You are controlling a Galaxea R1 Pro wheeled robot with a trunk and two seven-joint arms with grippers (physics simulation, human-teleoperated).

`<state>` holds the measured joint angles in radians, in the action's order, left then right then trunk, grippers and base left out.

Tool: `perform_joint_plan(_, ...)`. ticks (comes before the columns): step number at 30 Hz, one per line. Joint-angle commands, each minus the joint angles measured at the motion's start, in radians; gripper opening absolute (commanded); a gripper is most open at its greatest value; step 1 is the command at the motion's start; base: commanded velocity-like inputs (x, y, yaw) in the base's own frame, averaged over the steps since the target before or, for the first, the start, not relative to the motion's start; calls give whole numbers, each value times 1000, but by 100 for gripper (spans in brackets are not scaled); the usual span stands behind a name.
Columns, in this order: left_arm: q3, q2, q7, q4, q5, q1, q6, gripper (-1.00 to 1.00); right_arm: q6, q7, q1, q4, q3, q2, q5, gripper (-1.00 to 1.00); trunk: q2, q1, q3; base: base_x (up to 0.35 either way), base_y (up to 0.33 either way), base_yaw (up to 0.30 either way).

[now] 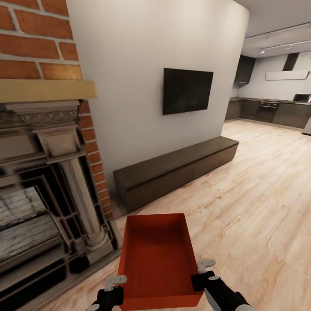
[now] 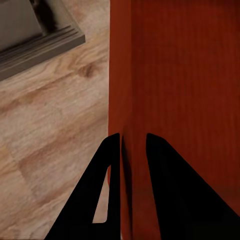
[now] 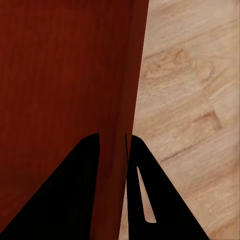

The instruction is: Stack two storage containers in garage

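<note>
Brick fireplace [image 1: 39, 172] left of held container [image 1: 157, 259] — cabinet [image 1: 172, 168] ahead.

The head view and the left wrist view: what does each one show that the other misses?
The head view alone takes in the room: the wall TV, the long dark cabinet, the kitchen beyond, and the right gripper on the orange-red container's other side. The left wrist view alone shows, close up, the left gripper with one finger on each side of the container's wall. Both show the container, the left gripper, the wood plank floor and part of the fireplace base.
</note>
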<state>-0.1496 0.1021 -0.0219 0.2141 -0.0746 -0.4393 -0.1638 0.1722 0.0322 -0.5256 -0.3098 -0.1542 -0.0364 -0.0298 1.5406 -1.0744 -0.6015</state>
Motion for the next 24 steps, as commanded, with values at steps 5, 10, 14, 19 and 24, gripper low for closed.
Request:
perform_joint_plan(5,-14,-7,5,-5,-12,-1,-3,-100,-50,-31,0,-3,-36,21,-19,-100,0,0,-1,286,-13,-162)
perform_joint_plan(10,-14,-7,5,-4,-12,-1,-4,-100,-50,-55,0,-4,-36,21,-21,-100,0,0,-1,162,-54,-259)
perform_joint_plan(14,-14,-7,5,-3,-11,-1,-4,-100,-49,-59,0,-3,-36,21,-21,-100,0,0,-1,47,-19,-278)
perform_joint_plan(19,-14,-7,5,-3,-11,-1,-4,-100,-49,-61,0,-4,-36,21,-21,-100,0,0,-1,11,-4,-283)
perform_joint_plan(24,-14,-7,5,-4,-11,-1,-4,-100,-49,-61,0,-4,-36,21,-21,-100,0,0,-1,83,-1,-285)
